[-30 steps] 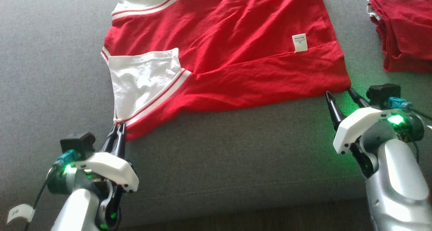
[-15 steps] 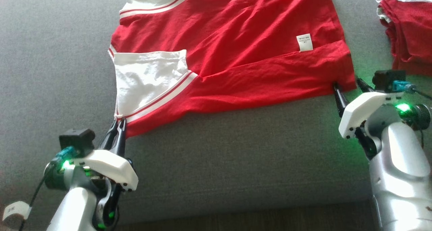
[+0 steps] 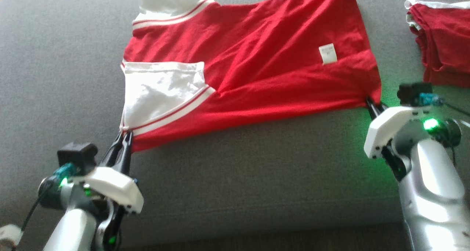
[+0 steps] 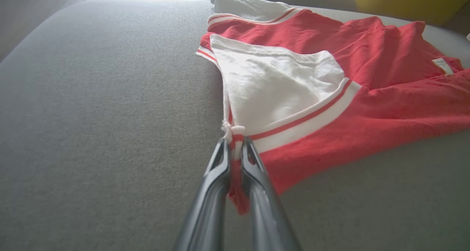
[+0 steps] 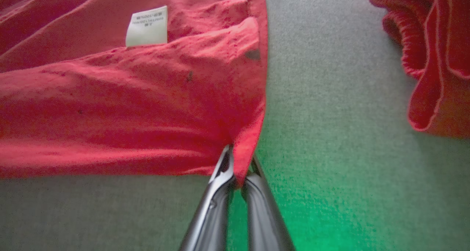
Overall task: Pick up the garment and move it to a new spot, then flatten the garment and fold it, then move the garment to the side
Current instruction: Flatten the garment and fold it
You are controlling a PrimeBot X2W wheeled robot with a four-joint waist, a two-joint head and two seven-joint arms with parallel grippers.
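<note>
Left gripper is pinched tight onto the red garment at its striped corner. Right gripper is clamped onto the hem corner too.

My head camera looks forward and down from well above the grey cushion, taking in most of the red-and-white jersey. Each wrist camera sits low and close, sighting along my left gripper or right gripper at one near corner; all three views share the white care label.
</note>
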